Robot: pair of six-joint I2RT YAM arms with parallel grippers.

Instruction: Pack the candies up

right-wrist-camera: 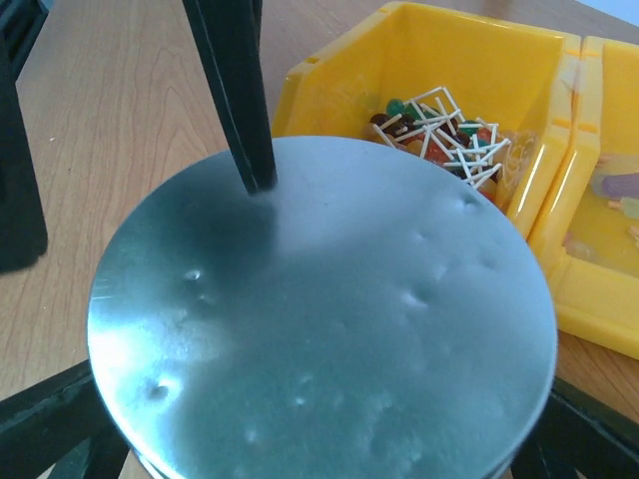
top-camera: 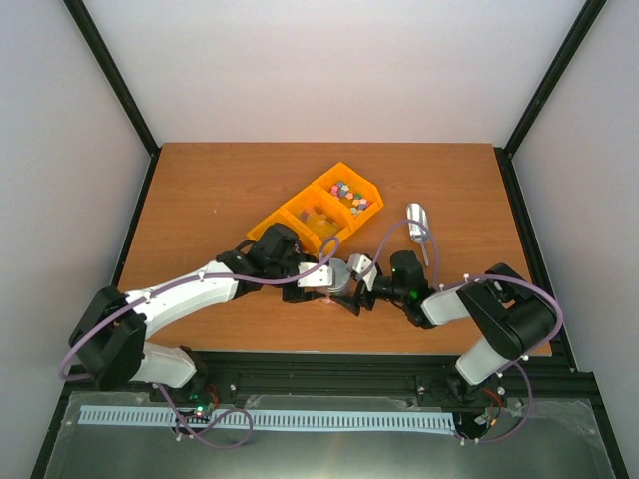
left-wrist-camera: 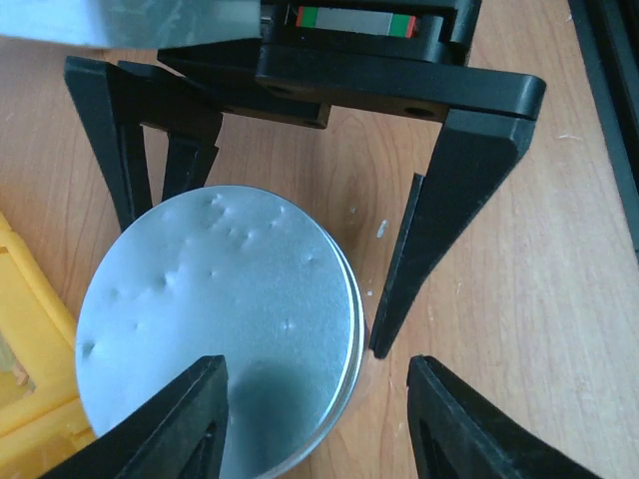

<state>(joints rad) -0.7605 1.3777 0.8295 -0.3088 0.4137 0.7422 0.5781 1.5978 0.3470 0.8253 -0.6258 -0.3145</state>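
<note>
A jar with a dented silver lid (top-camera: 339, 276) stands on the table between both grippers; its clear body is mostly hidden under the lid (left-wrist-camera: 220, 319) (right-wrist-camera: 319, 319). My right gripper (top-camera: 359, 282) (right-wrist-camera: 319, 434) straddles the lid, a finger against each side of the rim. It also shows in the left wrist view (left-wrist-camera: 255, 284). My left gripper (top-camera: 321, 280) (left-wrist-camera: 319, 374) is open; one finger hangs over the lid's edge, the other stands off it above bare wood. The candies (top-camera: 349, 193), tiny and mixed-coloured, lie in the far yellow bin.
A row of joined yellow bins (top-camera: 290, 213) sits just behind the jar. One bin (right-wrist-camera: 329, 70) holds small sweets on white sticks (right-wrist-camera: 444, 125). A metal scoop (top-camera: 417, 222) lies to the right of the bins. The table's near edge is close behind the grippers.
</note>
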